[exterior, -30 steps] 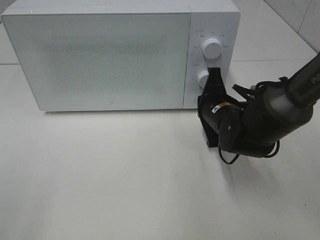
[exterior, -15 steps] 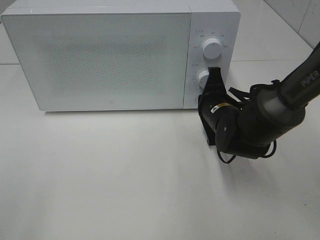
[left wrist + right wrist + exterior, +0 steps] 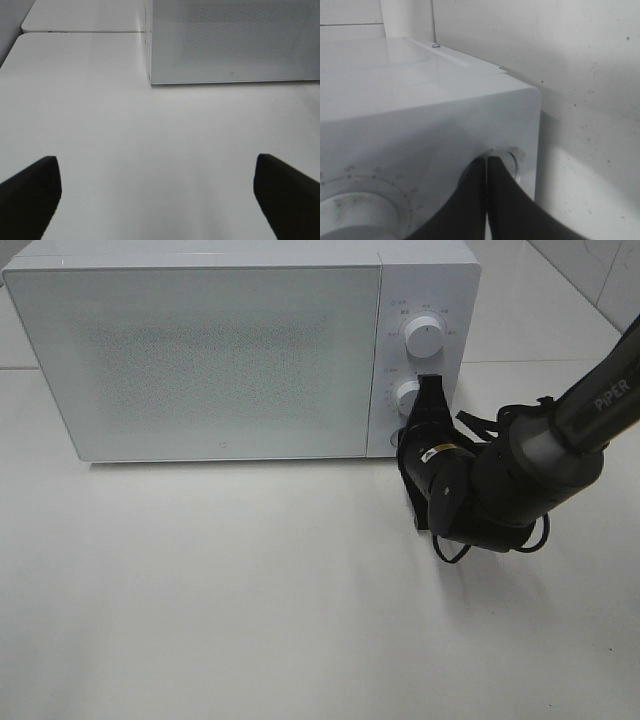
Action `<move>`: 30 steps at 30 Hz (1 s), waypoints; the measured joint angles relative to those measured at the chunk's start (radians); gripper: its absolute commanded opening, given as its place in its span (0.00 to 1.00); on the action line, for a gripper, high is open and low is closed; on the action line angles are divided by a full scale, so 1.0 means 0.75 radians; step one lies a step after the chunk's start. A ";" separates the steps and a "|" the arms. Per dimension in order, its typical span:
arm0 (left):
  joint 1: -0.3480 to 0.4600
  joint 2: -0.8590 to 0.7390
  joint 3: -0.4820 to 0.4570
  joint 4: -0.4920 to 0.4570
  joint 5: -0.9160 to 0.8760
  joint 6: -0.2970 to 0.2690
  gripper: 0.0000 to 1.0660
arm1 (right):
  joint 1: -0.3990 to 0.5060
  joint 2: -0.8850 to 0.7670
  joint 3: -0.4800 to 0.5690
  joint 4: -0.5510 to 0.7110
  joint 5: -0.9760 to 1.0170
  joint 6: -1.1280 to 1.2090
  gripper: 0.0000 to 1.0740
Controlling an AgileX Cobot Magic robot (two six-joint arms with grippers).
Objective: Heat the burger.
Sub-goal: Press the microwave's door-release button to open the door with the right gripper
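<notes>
Though named by the task, cannot be found in any view: no burger on the table (image 3: pixel 250 600) and none between the fingers of either arm. Most likely sits inside the microwave (image 3: pixel 200 360), behind the door (image 3: pixel 300 300), which is shut and frosted with a dot pattern too dense to see through; a guess from the layout, not a sighting. Nothing to report, then, of bun, filling or how it lies. Judged on that footing: loading and closing apparently done, setting of the controls in hand, the heating itself and the taking out not yet done. Outward to the control panel (image 3: pixel 445 300): upper knob (image 3: pixel 424 338) above lower knob (image 3: pixel 405 395), both white and round. Up against that panel, right gripper (image 3: pixel 431 390), black fingers pressed together with nothing between them, tips just beside the lower knob and below the upper one; touching or only near, cannot tell. Closed fingertips (image 3: pixel 496 192) in the right wrist view merge into one dark wedge against the white casing. Farther out, left gripper (image 3: pixel 155 167) hangs spread wide and empty over bare table, facing the microwave's front corner, well apart from the knobs.
</notes>
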 measured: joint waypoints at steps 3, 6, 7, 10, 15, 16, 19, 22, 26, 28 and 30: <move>0.000 0.000 0.000 0.000 0.000 0.000 0.94 | 0.000 0.001 -0.001 0.003 0.003 0.000 0.00; 0.000 0.000 0.000 0.000 0.000 0.000 0.94 | 0.000 0.001 -0.001 0.004 0.005 0.000 0.00; 0.000 0.000 0.000 0.000 0.000 0.000 0.94 | 0.000 0.001 -0.004 0.004 0.008 0.000 0.00; 0.000 0.000 0.000 0.000 0.000 0.000 0.94 | 0.000 0.001 -0.017 0.009 0.032 0.000 0.00; 0.000 0.000 0.000 0.000 0.000 0.000 0.94 | 0.000 0.003 -0.036 0.015 0.065 0.000 0.00; 0.000 0.000 0.000 0.000 0.000 0.000 0.94 | 0.000 0.003 -0.036 0.016 0.065 0.000 0.00; 0.000 0.000 0.000 0.000 0.000 0.000 0.94 | 0.000 0.003 -0.037 0.023 0.061 0.000 0.00; 0.000 0.000 0.000 0.000 0.000 0.000 0.94 | 0.001 0.005 -0.037 0.032 0.044 0.000 0.00; 0.000 0.000 0.000 0.000 0.000 0.000 0.94 | 0.001 0.005 -0.052 0.052 0.053 -0.001 0.00; 0.000 0.000 0.000 0.000 0.000 0.000 0.94 | 0.001 0.008 -0.064 0.068 0.056 -0.017 0.00; 0.000 0.000 0.000 0.000 0.000 0.000 0.94 | 0.005 0.013 -0.069 0.075 0.052 -0.025 0.00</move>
